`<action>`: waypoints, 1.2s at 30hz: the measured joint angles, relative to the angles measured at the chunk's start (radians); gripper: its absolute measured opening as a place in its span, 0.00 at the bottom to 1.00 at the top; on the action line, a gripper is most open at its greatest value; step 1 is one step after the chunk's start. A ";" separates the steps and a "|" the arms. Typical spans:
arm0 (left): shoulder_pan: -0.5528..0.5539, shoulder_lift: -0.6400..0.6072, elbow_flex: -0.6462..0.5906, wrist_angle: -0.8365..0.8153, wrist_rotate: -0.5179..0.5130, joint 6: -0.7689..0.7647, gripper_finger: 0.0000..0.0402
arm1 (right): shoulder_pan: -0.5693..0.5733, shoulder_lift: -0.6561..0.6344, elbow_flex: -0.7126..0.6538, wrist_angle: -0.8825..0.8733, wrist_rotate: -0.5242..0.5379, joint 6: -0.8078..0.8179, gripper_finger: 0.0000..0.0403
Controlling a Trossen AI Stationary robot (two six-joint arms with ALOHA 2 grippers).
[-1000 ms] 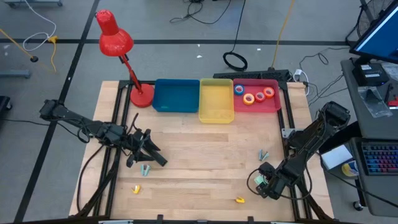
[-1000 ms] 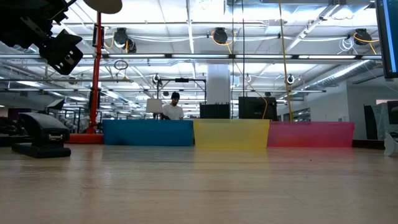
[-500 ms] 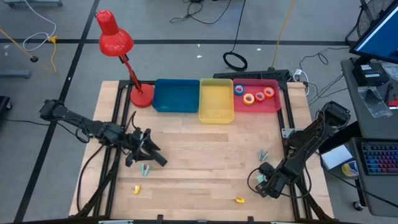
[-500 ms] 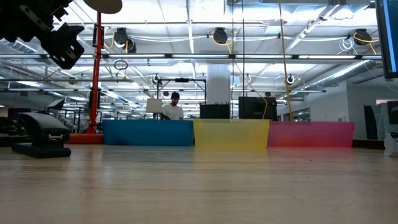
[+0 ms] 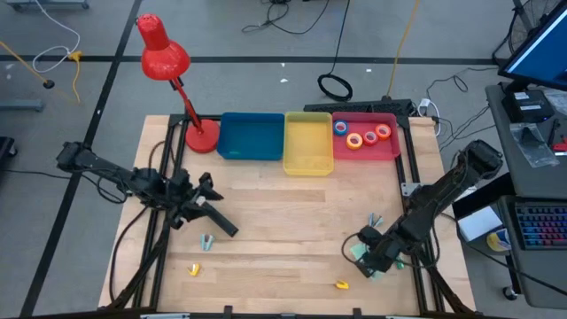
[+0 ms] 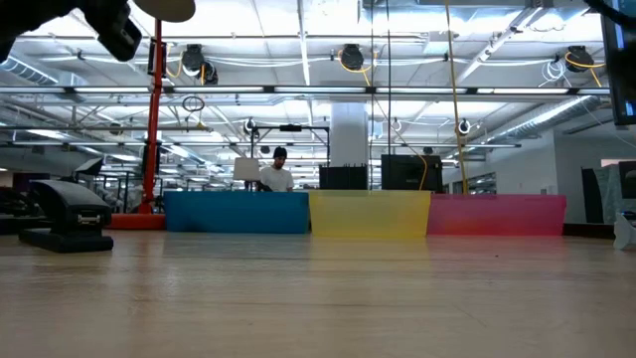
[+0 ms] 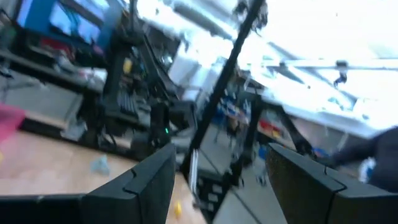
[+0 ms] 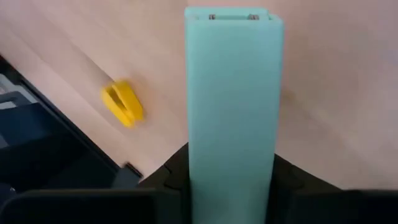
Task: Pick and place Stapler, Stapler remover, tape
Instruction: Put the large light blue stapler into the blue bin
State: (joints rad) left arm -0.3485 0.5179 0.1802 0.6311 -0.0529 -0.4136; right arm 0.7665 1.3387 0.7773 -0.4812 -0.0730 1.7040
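A black stapler [image 5: 220, 224] lies on the wooden table [image 5: 292, 208], left of the middle; it also shows in the low view [image 6: 70, 214]. My left gripper [image 5: 213, 190] is raised just beyond its far side, open and empty [image 7: 217, 180]. My right gripper [image 5: 361, 252] at the near right is shut on a mint-green stapler [image 8: 231, 93]. Small claw-shaped staple removers lie on the table: a teal one [image 5: 206, 240], yellow ones [image 5: 193, 268] [image 5: 341, 284] and teal ones [image 5: 375, 219]. The tape rolls [image 5: 361, 135] lie in the red bin [image 5: 394, 146]. My right gripper pinches the mint-green stapler by its two long sides [image 8: 199, 163] between its two fingers [image 8: 173, 169], at the end nearest the wrist. The stapler runs straight out ahead of the fingers, over the table. Whether it is clear of the table I cannot tell.
A blue bin [image 5: 251, 137], a yellow bin [image 5: 307, 142] and the red bin stand in a row at the far edge. A red desk lamp [image 5: 168, 66] stands at the far left corner. A person shows in the room beyond the bins [image 6: 278, 171].
My left gripper has gone up and a little toward the far left, away from the black stapler, which stays on the table. My right gripper has moved toward the table's left with the mint-green stapler.
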 joint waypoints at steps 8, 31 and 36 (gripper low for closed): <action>0.000 0.001 0.000 0.115 -0.197 -0.009 0.61 | -0.196 -0.011 0.131 -0.143 -0.001 -0.369 0.25; 0.042 0.580 0.666 -0.521 -0.314 -0.015 0.61 | -0.682 0.094 0.480 -0.397 0.026 -1.348 0.25; 0.087 0.735 0.867 -0.749 -0.311 0.020 0.61 | -0.703 0.126 0.488 -0.404 0.024 -1.435 0.25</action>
State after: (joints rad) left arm -0.2618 1.2525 1.0473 -0.1177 -0.3637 -0.3932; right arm 0.0636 1.4642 1.2652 -0.8850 -0.0486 0.2688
